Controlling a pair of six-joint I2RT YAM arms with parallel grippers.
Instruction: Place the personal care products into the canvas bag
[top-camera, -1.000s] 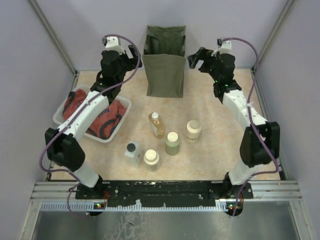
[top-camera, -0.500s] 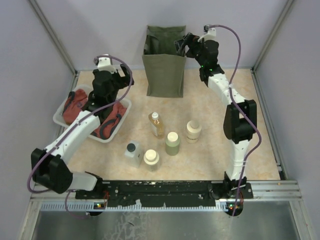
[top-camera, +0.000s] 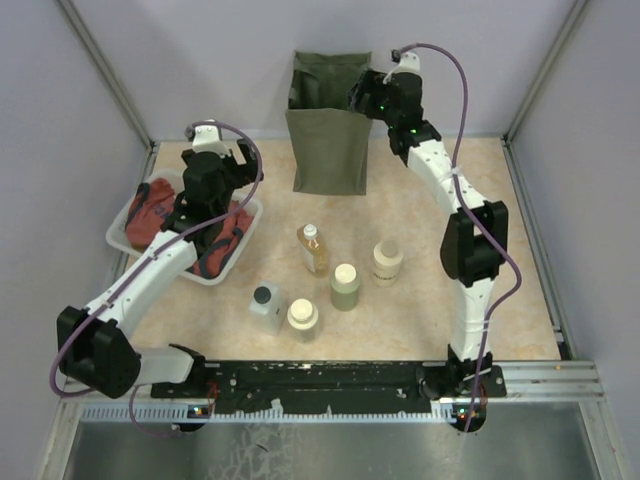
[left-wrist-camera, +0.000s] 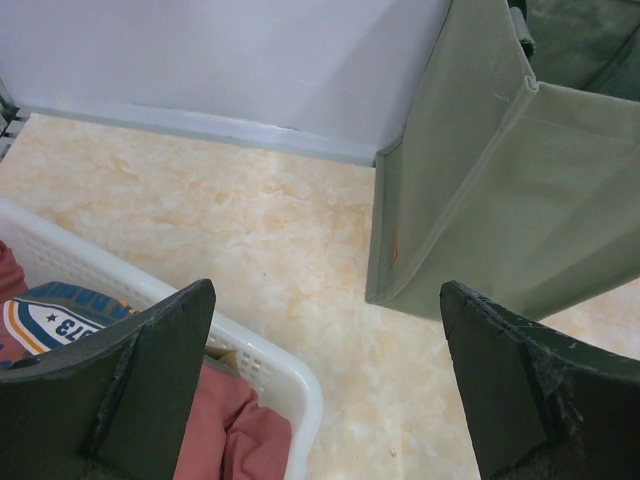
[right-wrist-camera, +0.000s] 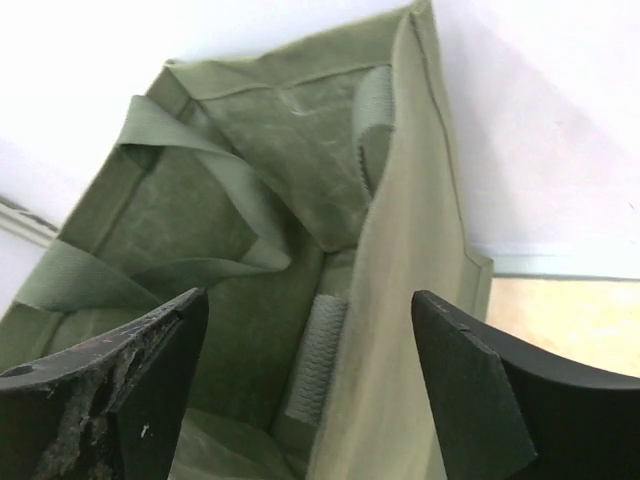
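Observation:
The olive-green canvas bag (top-camera: 330, 140) stands upright at the back of the table, also in the left wrist view (left-wrist-camera: 500, 200) and the right wrist view (right-wrist-camera: 260, 260). Five products stand in the middle: amber bottle (top-camera: 312, 249), green bottle (top-camera: 345, 286), cream jar (top-camera: 387, 262), grey bottle with black cap (top-camera: 265, 305), pale jar with wide lid (top-camera: 303, 319). My right gripper (top-camera: 362, 95) is open and empty, astride the bag's right wall at its rim (right-wrist-camera: 310, 390). My left gripper (top-camera: 222, 172) is open and empty above the tray's edge, left of the bag (left-wrist-camera: 325, 390).
A clear plastic tray (top-camera: 232, 262) at the left holds a red-and-black fabric pouch (top-camera: 150, 215); its white rim (left-wrist-camera: 270, 375) shows in the left wrist view. Walls close the back and sides. The bag's webbing handles (right-wrist-camera: 190, 160) hang inside its mouth.
My right gripper moved left from beside the bag to its right rim. My left gripper dropped forward and left, away from the bag, to over the tray.

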